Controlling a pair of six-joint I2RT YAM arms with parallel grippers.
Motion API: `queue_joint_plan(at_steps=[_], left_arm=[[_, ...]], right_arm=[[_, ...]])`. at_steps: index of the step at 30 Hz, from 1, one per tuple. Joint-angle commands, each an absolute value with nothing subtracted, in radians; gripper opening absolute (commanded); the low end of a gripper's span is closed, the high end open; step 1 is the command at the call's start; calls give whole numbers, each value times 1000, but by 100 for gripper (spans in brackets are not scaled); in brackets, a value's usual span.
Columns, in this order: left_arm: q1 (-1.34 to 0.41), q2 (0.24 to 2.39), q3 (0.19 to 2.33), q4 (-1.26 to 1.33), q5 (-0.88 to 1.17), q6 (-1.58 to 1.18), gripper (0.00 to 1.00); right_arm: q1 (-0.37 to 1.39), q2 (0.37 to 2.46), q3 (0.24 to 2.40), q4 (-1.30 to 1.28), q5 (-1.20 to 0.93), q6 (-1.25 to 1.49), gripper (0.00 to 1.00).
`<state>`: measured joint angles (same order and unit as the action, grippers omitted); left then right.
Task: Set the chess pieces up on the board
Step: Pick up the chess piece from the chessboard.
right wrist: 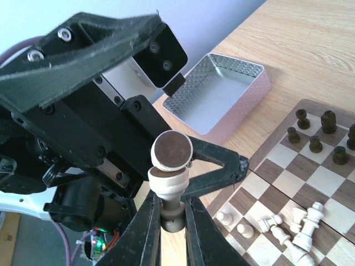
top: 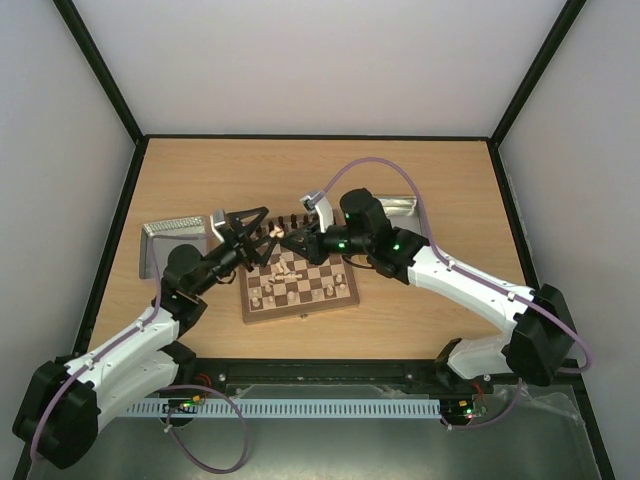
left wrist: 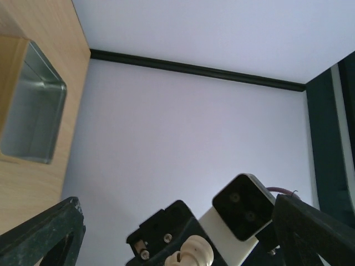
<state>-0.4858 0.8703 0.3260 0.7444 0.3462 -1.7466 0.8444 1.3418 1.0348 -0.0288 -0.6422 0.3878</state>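
Note:
The board lies mid-table, also in the right wrist view. Several pale chess pieces stand or lie on it, some toppled. My right gripper is held above the board's far left corner. It is shut on the stem of a pale chess piece, whose brown felt base faces the camera. A second round felt base sits right against it; I cannot tell if that is a separate piece. My left gripper is wide open around the pale piece.
Dark brown chessmen line the board's far edge. One metal tin stands left of the board, another at the back right. The two arms meet closely over the board's far left corner.

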Motion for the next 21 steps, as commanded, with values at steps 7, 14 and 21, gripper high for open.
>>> queue_joint_plan(at_steps=[7, 14, 21], left_arm=[[-521, 845, 310, 863, 324, -1882, 63], [-531, 833, 294, 854, 302, -1916, 52], [-532, 824, 287, 843, 284, -1929, 35]], right_arm=[[841, 1318, 1031, 20, -655, 439, 9], [841, 1330, 1037, 25, -620, 456, 9], [841, 1343, 1037, 31, -629, 464, 9]])
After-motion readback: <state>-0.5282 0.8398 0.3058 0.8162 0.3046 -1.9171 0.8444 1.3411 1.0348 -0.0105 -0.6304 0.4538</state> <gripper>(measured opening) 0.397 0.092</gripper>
